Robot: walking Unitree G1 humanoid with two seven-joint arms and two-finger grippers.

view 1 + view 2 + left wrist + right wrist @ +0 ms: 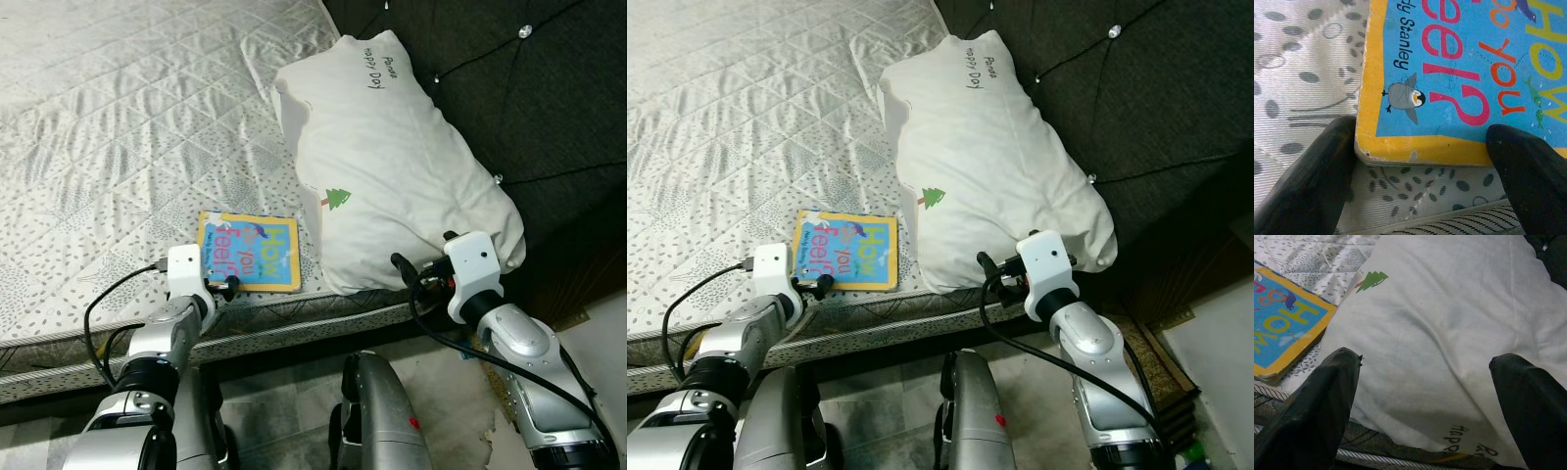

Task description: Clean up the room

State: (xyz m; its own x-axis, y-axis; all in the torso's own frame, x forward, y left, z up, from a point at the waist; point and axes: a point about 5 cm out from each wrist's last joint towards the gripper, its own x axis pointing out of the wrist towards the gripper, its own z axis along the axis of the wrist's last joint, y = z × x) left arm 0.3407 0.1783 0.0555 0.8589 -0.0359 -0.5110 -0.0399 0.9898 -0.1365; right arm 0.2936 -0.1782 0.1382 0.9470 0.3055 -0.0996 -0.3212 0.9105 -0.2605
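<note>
A children's board book [249,252] with a yellow border and blue cover lies flat near the bed's front edge. My left gripper [1425,171] is open, its black fingers [1317,171] straddling the book's near corner [1366,152] without closing on it. A large white pillow [392,166] with a small green tree print lies to the book's right, against the dark headboard. My right gripper [1425,406] is open at the pillow's near end [1449,333], one finger [1317,401] on each side, nothing clamped.
The quilted mattress [118,127] with a speckled cover stretches away to the left and back. A dark tufted headboard [529,88] rises at the right. Below the bed edge [294,318] are my own torso and a worn floor [460,411].
</note>
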